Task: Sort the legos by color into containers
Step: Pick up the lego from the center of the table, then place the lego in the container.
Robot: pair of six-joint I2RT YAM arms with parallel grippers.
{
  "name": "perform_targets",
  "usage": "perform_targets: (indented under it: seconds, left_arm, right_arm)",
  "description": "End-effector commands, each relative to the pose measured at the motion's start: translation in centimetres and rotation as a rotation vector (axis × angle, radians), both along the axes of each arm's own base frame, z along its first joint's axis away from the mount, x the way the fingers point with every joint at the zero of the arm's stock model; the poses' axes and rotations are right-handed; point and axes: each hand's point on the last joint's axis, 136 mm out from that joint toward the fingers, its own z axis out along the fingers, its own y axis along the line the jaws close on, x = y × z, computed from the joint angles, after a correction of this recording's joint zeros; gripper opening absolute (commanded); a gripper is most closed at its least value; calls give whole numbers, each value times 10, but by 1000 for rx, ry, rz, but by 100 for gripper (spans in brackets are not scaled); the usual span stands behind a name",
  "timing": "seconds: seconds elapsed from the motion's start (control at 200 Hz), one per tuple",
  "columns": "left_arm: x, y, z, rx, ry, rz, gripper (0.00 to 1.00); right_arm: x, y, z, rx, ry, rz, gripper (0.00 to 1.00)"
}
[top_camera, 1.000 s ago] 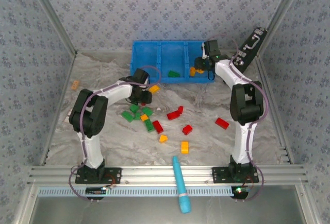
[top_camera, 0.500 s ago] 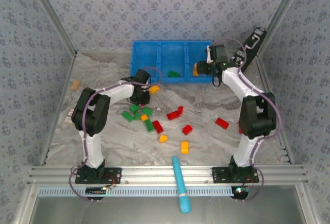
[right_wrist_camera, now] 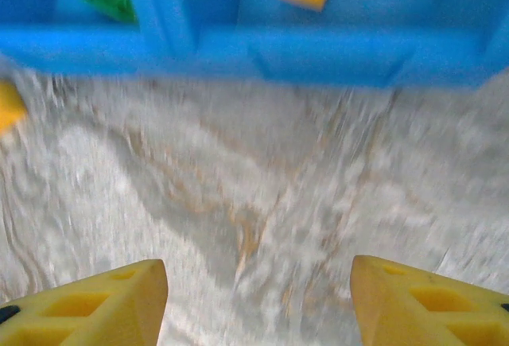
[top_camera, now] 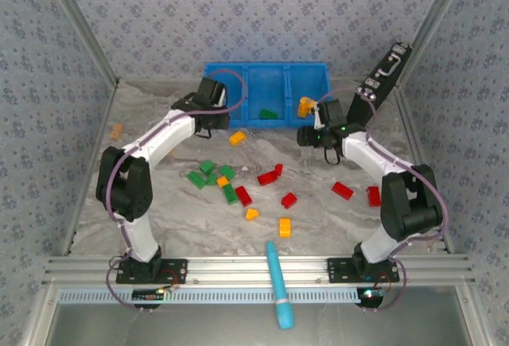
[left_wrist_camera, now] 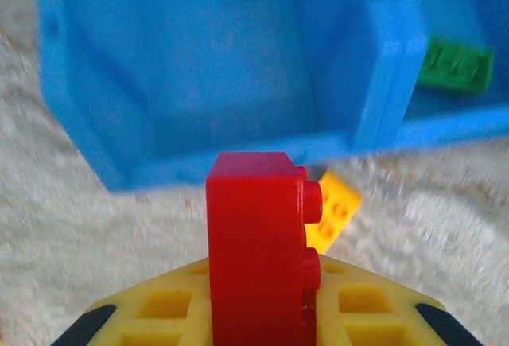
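Left gripper (left_wrist_camera: pixel 258 324) clamps one red lego (left_wrist_camera: pixel 258 242)

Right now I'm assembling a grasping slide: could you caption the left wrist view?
Left gripper shut on an upright red lego, facing an empty compartment of the blue bin.

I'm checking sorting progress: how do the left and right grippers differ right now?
The left gripper is shut on a red lego; the right gripper is open and empty. The left gripper faces the blue bin's left compartment; the right gripper hangs over bare cloth before the bin. Both have yellow fingers.
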Motion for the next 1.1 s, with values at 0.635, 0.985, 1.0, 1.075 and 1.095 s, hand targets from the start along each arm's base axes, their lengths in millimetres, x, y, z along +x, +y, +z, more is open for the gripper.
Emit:
perform_targets:
  seconds: [0.635, 0.985, 1.0, 1.075, 1.095]
  left_arm:
    - [103, -1, -44, 37, -46, 25, 35]
    - [108, -10, -32, 7, -82, -6, 60]
    - [108, -11, -30, 3, -87, -12, 60]
    - [107, -14, -15, 1, -120, -44, 61]
    - [106, -14, -10, 5, -131, -53, 61]
  right_arm:
    - [-163, -16, 5, 29, 161, -128, 74]
    - [-225, -78, 7, -3, 217, -383, 75]
    - [-224, -81, 8, -1, 213, -413, 75]
    - [-215, -93, 11, 39, 204, -536, 75]
    - [-212, -95, 12, 51, 200, -560, 75]
